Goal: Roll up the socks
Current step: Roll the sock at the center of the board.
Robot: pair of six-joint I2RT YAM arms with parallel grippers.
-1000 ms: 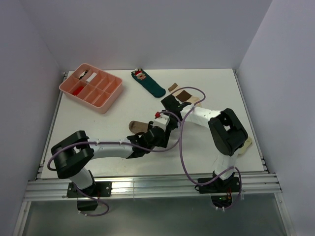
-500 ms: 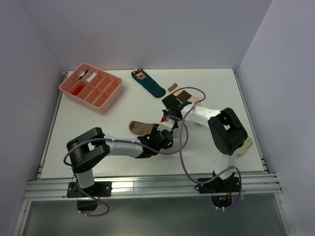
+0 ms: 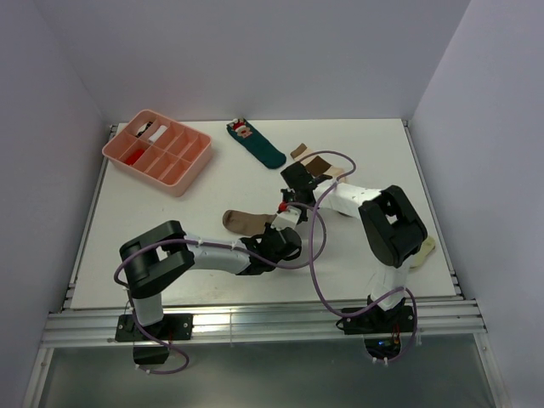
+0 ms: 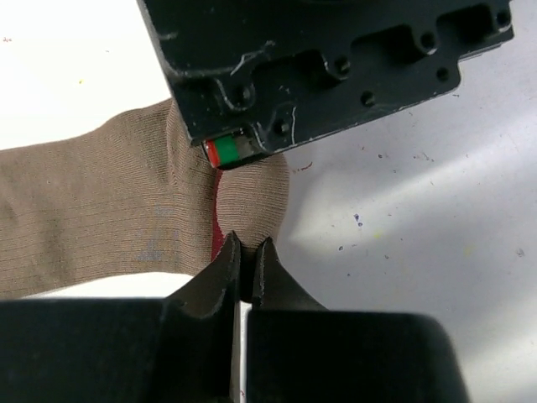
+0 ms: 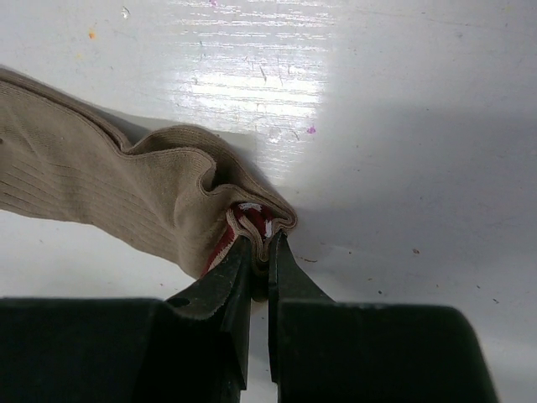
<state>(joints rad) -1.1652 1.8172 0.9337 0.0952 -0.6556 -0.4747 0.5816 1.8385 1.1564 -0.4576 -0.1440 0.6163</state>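
Note:
The tan-brown sock [image 3: 240, 219] lies flat at mid-table, its right-hand end with a red lining bunched up. My left gripper [image 4: 247, 245] is shut on that end's lower edge, seen close in the left wrist view on the tan-brown sock [image 4: 109, 210]. My right gripper [image 5: 261, 242] is shut on the folded cuff of the tan-brown sock [image 5: 101, 189], right beside it. From above, the left gripper [image 3: 285, 229] and right gripper [image 3: 288, 210] nearly touch. The cream banded sock [image 3: 318, 164] lies behind the right arm, partly covered.
A pink compartment tray [image 3: 191, 174] stands at the back left. A dark teal sock [image 3: 257, 144] lies at the back middle. Another pale sock [image 3: 423, 252] pokes out beside the right arm's elbow. The right gripper's black body [image 4: 319, 67] fills the top of the left wrist view.
My left gripper has come down onto the sock's end beside the right gripper and gone from open to shut on it. The right gripper has kept its hold.

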